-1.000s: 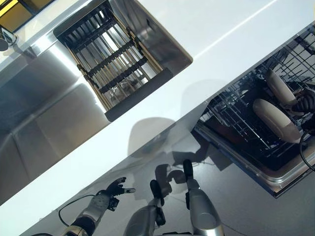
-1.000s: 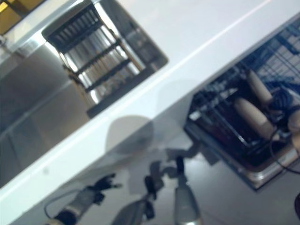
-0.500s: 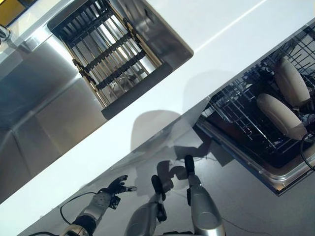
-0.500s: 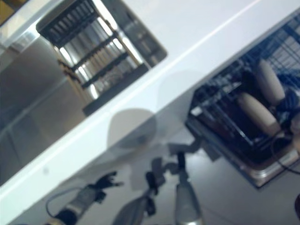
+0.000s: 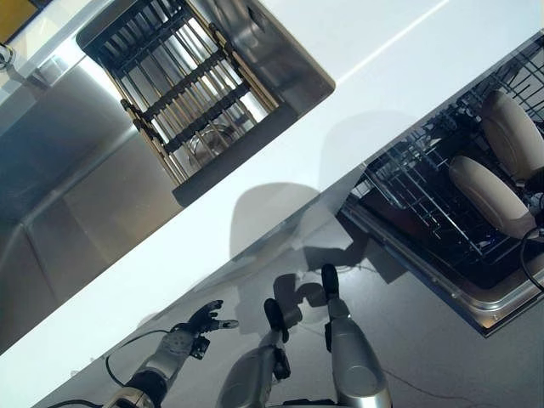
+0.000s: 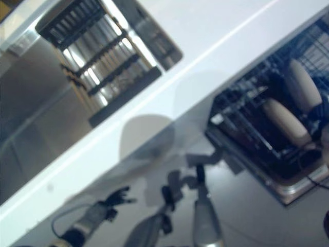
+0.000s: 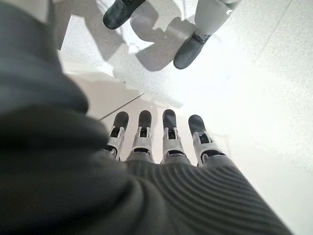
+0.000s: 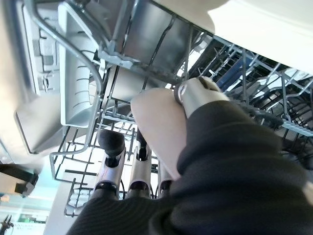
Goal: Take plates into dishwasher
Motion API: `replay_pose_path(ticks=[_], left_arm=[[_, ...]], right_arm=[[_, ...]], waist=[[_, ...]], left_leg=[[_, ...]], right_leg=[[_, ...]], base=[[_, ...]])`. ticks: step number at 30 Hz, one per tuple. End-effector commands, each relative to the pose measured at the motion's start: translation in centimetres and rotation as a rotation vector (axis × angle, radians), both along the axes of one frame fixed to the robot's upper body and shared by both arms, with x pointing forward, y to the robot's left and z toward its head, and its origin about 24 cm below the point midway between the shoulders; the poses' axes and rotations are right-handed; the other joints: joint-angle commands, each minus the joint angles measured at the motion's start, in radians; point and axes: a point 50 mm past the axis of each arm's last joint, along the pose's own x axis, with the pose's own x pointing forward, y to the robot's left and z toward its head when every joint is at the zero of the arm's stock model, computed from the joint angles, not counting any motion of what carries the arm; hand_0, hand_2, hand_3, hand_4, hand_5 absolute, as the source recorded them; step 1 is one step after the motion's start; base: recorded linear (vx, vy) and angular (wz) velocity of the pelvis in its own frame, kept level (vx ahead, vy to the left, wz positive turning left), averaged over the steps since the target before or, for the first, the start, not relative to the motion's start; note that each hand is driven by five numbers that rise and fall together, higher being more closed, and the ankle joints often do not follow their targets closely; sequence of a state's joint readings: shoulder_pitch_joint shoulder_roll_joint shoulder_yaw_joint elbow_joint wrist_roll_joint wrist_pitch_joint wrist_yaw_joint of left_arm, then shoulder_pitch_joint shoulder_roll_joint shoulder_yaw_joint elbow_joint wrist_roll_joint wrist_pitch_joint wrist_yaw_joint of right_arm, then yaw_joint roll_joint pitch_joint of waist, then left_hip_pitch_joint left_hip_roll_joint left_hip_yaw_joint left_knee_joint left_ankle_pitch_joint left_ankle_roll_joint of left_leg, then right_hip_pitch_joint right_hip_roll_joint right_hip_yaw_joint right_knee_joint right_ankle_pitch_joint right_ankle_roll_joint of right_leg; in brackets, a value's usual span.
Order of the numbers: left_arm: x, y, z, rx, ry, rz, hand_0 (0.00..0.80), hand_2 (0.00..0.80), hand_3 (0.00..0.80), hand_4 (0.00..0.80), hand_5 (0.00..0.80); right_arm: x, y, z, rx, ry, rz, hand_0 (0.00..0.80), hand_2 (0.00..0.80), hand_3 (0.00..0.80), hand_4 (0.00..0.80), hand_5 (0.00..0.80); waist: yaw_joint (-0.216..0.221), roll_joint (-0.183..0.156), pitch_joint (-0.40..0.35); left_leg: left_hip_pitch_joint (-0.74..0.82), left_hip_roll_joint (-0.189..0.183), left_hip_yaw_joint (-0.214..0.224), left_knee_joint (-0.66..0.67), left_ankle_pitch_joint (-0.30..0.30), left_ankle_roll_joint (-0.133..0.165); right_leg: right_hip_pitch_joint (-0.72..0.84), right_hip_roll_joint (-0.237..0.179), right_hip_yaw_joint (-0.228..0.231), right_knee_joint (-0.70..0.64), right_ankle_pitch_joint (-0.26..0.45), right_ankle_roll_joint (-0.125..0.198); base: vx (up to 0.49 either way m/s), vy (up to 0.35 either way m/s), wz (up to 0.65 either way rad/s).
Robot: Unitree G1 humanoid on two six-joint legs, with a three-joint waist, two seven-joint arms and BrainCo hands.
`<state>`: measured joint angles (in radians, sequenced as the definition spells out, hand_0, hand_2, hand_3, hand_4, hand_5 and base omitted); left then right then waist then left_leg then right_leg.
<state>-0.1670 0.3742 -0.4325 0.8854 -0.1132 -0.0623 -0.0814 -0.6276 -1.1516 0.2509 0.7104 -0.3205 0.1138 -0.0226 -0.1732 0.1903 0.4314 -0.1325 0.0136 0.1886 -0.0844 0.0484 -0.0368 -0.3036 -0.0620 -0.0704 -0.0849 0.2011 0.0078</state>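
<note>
Two beige plates (image 5: 513,134) (image 5: 493,195) stand on edge in the wire rack (image 5: 408,195) of the open dishwasher at the right. In the right wrist view my right hand (image 8: 110,147) is inside that rack, holding one beige plate (image 8: 161,132) between its thumb (image 8: 195,93) on the rim and its fingers behind. Which of the two plates it is I cannot tell. My left hand (image 5: 189,327) hangs low at the lower left over the floor, fingers (image 7: 168,142) straight and holding nothing.
A white counter (image 5: 357,51) runs across the view, with a steel sink (image 5: 76,195) and a slatted drying rack (image 5: 183,85) set in it at the upper left. The dishwasher's pulled-out front edge (image 5: 442,285) juts over the grey floor.
The whole picture has shifted a little. My right hand's dark cover, seen by the plates at the right edge a second ago, still shows there in the eye views. The left hand is unchanged.
</note>
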Motion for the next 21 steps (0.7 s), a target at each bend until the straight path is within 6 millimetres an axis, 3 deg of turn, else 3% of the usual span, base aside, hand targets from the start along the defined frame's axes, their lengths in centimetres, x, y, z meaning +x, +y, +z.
replay_pose_path(ticks=[1, 13, 21], left_arm=[[-0.3, 1.9, 0.3, 0.046, 0.02, -0.005, 0.0, 0.0, 0.0, 0.0, 0.0], [-0.3, 2.2, 0.3, 0.059, 0.028, -0.002, 0.0, 0.0, 0.0, 0.0, 0.0], [-0.7, 2.7, 0.2, 0.072, 0.039, 0.006, 0.0, 0.0, 0.0, 0.0, 0.0]], right_arm=[[0.4, -0.1, 2.9, -0.132, -0.033, -0.029, 0.8, 0.8, 0.8, 0.8, 0.8], [1.0, 1.9, 4.0, -0.345, 0.032, 0.092, 0.8, 0.8, 0.8, 0.8, 0.8], [1.0, 2.8, 4.2, -0.372, 0.079, 0.156, 0.8, 0.8, 0.8, 0.8, 0.8]], waist=[[0.045, -0.073, 0.0], [0.044, -0.094, -0.009], [0.045, -0.117, -0.017]], left_leg=[[-0.013, -0.016, -0.011, 0.022, 0.001, -0.016], [-0.012, -0.014, -0.013, 0.022, -0.001, -0.012], [-0.013, -0.013, -0.012, 0.026, -0.005, -0.006]], right_leg=[[-0.012, 0.017, -0.023, 0.096, -0.102, 0.032], [-0.009, 0.021, -0.02, 0.095, -0.102, 0.035], [-0.005, 0.025, -0.015, 0.094, -0.1, 0.038]], base=[[0.0, 0.0, 0.0], [0.0, 0.0, 0.0], [0.0, -0.002, 0.02]])
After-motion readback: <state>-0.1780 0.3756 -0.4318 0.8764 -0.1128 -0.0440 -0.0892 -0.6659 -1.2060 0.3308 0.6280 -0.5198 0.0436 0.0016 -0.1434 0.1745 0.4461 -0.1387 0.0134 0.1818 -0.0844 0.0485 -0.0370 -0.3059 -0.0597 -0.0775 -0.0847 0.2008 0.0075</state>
